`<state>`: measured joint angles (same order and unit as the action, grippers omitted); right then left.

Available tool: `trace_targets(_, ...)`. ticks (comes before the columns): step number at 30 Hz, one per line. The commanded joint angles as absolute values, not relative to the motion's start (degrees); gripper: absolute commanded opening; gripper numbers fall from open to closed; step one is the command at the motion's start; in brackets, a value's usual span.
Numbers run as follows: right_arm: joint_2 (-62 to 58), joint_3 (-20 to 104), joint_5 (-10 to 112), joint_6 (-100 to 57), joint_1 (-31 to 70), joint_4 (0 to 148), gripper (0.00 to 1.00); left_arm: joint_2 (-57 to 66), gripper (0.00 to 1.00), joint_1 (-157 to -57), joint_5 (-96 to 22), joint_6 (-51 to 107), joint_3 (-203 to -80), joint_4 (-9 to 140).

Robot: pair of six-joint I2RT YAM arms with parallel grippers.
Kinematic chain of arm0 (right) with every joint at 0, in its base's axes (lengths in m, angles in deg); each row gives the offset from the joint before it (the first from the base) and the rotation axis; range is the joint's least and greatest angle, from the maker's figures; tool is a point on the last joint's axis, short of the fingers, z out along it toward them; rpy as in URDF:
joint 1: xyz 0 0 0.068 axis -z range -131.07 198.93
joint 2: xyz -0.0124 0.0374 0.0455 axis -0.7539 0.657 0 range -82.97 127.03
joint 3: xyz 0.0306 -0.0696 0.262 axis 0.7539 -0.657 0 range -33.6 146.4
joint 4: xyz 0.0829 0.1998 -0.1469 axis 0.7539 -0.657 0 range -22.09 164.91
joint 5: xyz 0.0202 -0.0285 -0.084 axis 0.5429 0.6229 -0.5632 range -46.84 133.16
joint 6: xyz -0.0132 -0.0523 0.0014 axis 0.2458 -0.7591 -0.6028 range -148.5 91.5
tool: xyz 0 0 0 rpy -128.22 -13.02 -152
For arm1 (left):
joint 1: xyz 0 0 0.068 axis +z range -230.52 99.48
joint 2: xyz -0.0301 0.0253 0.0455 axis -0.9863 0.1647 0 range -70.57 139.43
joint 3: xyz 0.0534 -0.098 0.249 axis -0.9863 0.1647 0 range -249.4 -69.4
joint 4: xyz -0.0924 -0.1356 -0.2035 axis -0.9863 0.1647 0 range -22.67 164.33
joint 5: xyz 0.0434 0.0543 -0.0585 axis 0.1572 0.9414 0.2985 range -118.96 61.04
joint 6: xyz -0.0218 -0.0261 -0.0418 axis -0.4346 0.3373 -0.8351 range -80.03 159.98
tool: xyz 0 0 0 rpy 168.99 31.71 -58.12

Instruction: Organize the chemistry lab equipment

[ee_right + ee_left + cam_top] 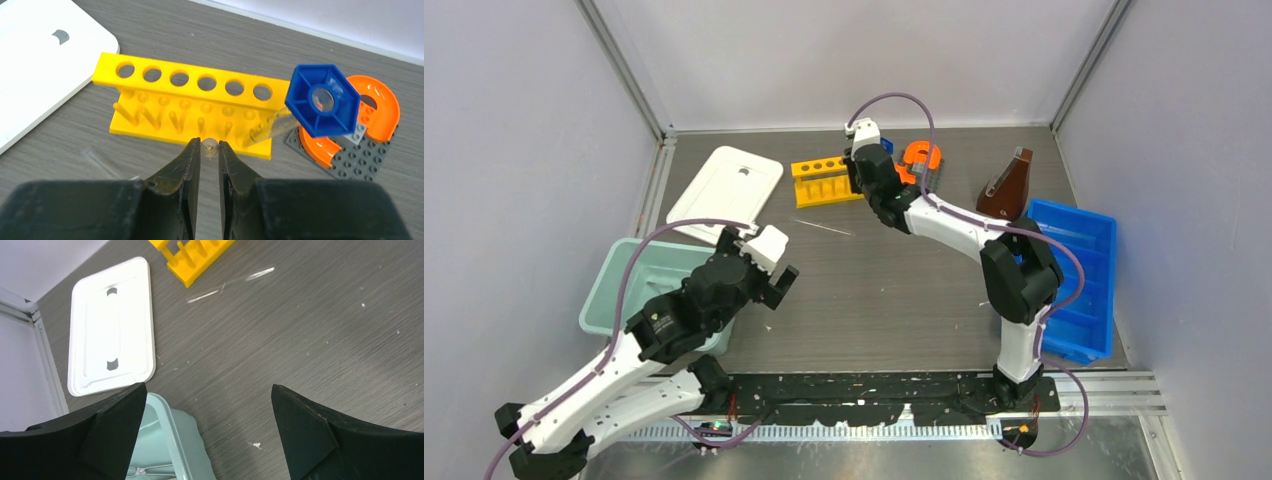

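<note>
My right gripper [209, 146] is shut on a small clear tube [209, 147], seen end on, just in front of the yellow six-hole rack [200, 107]. A clear tube with a blue hexagonal piece [323, 100] on top stands on the rack's right end peg. In the top view the right gripper [858, 176] hangs over the rack [826, 180]. My left gripper [207, 405] is open and holds nothing, over the corner of the teal bin [175, 435]. Wire metal tongs [145, 471] lie inside that bin. A thin clear rod [230, 284] lies on the table. The brown metronome [1007, 187] stands at the right.
A white lid [726, 190] lies flat at the back left beside the teal bin [639, 280]. A blue bin [1079, 270] sits at the right edge. The orange horseshoe piece [380, 110] on its grey base [360, 155] stands right of the rack.
</note>
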<state>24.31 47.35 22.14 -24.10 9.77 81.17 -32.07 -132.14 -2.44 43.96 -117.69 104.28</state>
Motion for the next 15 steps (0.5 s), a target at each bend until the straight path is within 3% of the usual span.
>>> trace_targets(1, 26.76, 52.55, 21.32, -26.56, 10.31, 87.48, 0.19, -34.25, 1.0, -132.03, -2.22, 45.1, -117.65, 99.98)
trace_targets(15, 31.11, 53.01, 18.64, -28.16, 10.87, 90.25, 0.19, -34.41, 1.0, -132.03, -3.91, 45.03, -117.3, 100.11)
